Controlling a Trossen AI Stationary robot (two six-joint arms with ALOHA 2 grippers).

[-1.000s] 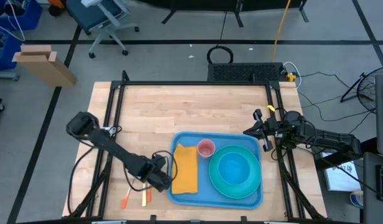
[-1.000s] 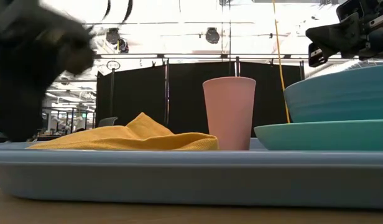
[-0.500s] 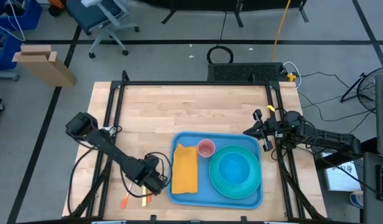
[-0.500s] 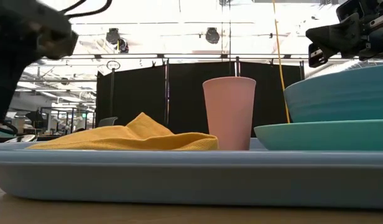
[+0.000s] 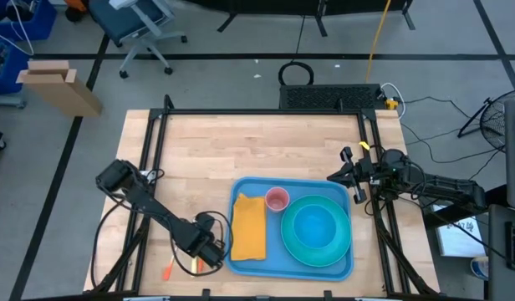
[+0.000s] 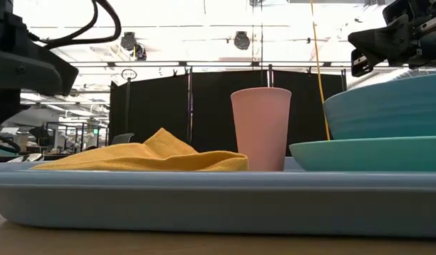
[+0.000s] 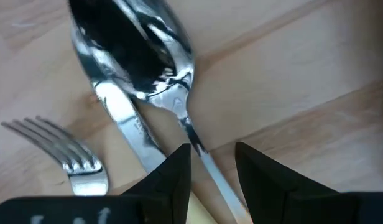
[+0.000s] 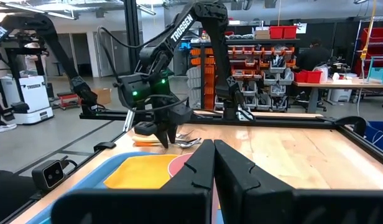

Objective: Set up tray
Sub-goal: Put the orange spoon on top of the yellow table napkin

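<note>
The blue tray lies near the table's near edge. It carries a folded yellow napkin, a pink cup and a teal bowl on a teal plate. A spoon, a knife and a fork lie flat on the wood left of the tray. My left gripper is low over them, open, with a finger on each side of the spoon's neck. My right gripper is shut and waits above the tray's far right corner. My left gripper comes down from above with its open fingers on either side of the spoon's neck, just below the bowl of the spoon. Whether a finger touches the neck, I cannot tell. The spoon lies flat on the table.
Coloured cutlery handles stick out toward the near left corner. Black frame rails run along the table's left and right sides. Bare wood fills the table's far half. The room behind holds shelves and other robot arms.
My left gripper has moved away from the napkin's left edge, a little to the left, and now stands over the cutlery. In the low view its dark mass has drawn off to the left. The tray and the things on it have stayed put.
</note>
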